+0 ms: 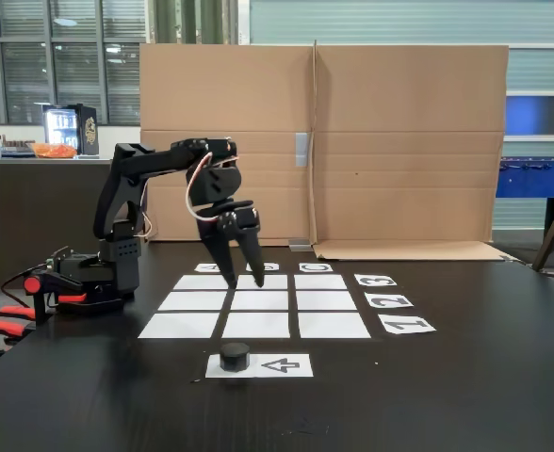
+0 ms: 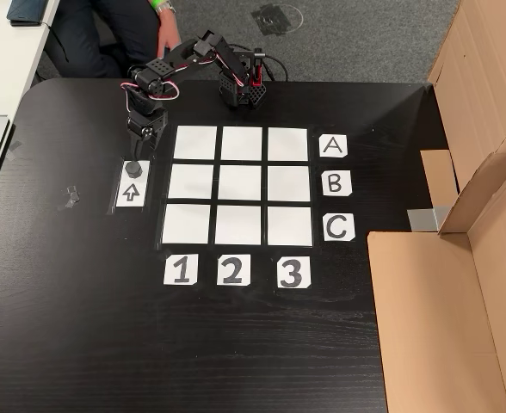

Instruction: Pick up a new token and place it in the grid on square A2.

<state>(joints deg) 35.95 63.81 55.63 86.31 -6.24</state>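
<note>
- In the fixed view I see my gripper (image 1: 243, 281) hanging above the grid (image 1: 258, 303), its two dark fingers pointing down and spread a little, with nothing between them.
- In the other view, looking down, the gripper (image 2: 141, 148) sits just left of the grid's (image 2: 243, 185) top-left cell, right above the token (image 2: 132, 168).
- I cannot tell from either view whether the fingertips touch the table (image 2: 81, 327).
- The token (image 1: 235, 356) is a short black puck standing on the end of the arrow sheet (image 1: 282, 365), at the arrow's tip side.
- In the other view the arrow sheet (image 2: 132, 189) lies left of the grid, apart from it, with the arrow pointing up at the token.
- Square A2 (image 2: 243, 143) is the top middle cell in the other view, in row A, above the label 2; it is bare white paper.
- In the fixed view I take A2 (image 1: 191, 301) to be the left middle cell, also bare.
- All nine cells look bare in both views.
- Cardboard (image 1: 324, 141) stands behind the table.
- A person's hand (image 2: 164, 33) shows near the arm's base (image 2: 240, 90) at the top edge.
</note>
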